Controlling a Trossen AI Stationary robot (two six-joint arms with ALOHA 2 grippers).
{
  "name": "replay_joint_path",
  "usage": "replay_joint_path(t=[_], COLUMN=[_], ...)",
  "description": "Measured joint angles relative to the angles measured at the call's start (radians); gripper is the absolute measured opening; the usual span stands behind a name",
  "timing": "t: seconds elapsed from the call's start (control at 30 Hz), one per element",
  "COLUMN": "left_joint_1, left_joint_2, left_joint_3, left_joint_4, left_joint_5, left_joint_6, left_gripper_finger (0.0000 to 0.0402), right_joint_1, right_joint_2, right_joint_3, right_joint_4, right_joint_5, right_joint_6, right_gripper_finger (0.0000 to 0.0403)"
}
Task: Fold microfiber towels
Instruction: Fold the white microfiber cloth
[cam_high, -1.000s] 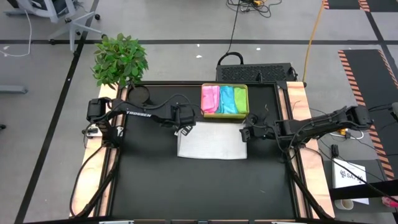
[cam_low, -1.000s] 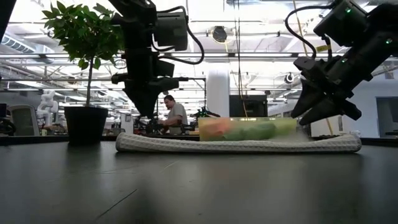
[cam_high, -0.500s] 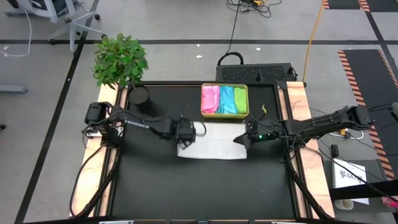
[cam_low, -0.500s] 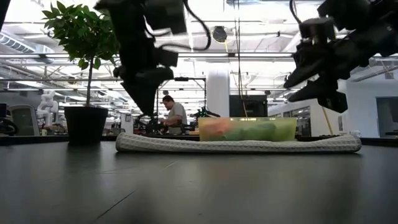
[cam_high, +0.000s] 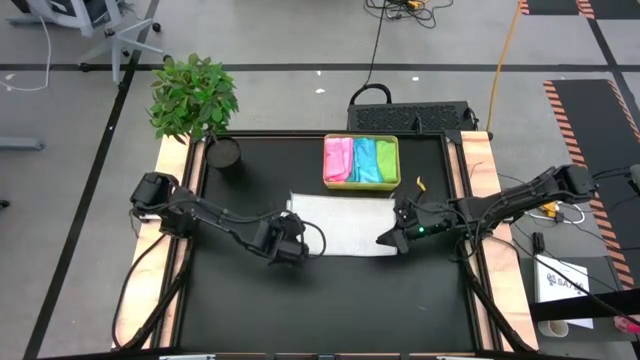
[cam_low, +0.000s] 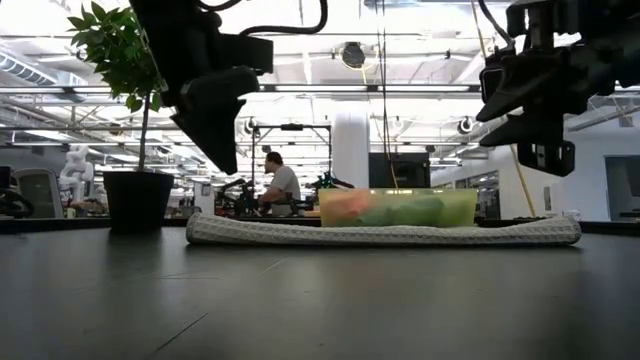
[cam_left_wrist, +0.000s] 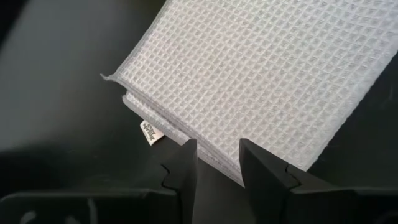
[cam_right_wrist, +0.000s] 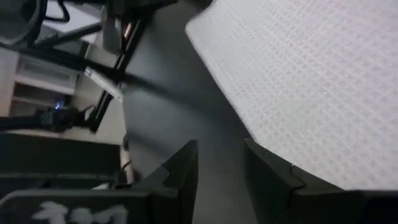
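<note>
A white waffle-weave microfiber towel lies flat and folded on the black table, its layered edge and small tag showing in the left wrist view. My left gripper hovers open above the towel's near left corner, touching nothing. My right gripper hovers open over the near right corner, also clear of the cloth. In the low view both grippers hang well above the towel. Pink, light blue and lime green towels lie in the tray at the far side.
The yellow-green tray stands just beyond the white towel's far edge. A dark pot with a leafy plant sits at the far left corner. Bare black table spreads toward the near edge. A person sits in the room behind.
My left gripper has swung from the towel's far left corner toward the table's near edge, ending above the near left corner. My right gripper has risen a little and tipped its fingers more level. The white towel has stayed flat where it was.
</note>
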Motion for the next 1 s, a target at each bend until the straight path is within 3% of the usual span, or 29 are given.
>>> replay_joint_path(t=[0.13, 0.33, 0.4, 0.5, 0.8, 0.9, 1.0], left_joint_1=[0.0, 0.001, -0.004, -0.006, 0.014, 0.031, 0.045], left_joint_2=[0.0, 0.0, 0.0, 0.0, 0.0, 0.0, 0.0], left_joint_3=[0.0, 0.0, 0.0, 0.0, 0.0, 0.001, 0.001], left_joint_4=[0.005, 0.008, 0.008, 0.007, -0.001, 0.0, 0.005], left_joint_5=[0.0, 0.013, 0.015, 0.016, 0.121, 0.195, 0.277], left_joint_6=[0.014, 0.028, 0.024, 0.024, -0.029, -0.054, 0.027], left_gripper_finger=[0.0122, 0.0122, 0.0122, 0.0122, 0.0122, 0.0122, 0.0122], right_joint_1=[-0.008, -0.008, -0.008, -0.006, 0.002, 0.015, 0.028], right_joint_2=[0.0, 0.017, 0.036, 0.081, 0.311, 0.364, 0.394], right_joint_3=[0.0, 0.013, 0.063, 0.199, 0.651, 0.72, 0.745], right_joint_4=[0.007, 0.272, 0.282, 0.133, -0.616, -0.703, -0.74], right_joint_5=[-0.102, -0.049, -0.048, -0.056, -0.074, -0.074, -0.075], right_joint_6=[-0.001, -0.036, -0.102, -0.229, -0.549, -0.598, -0.637], right_gripper_finger=[0.0112, 0.0108, 0.0099, 0.0082, 0.0079, 0.0086, 0.0096])
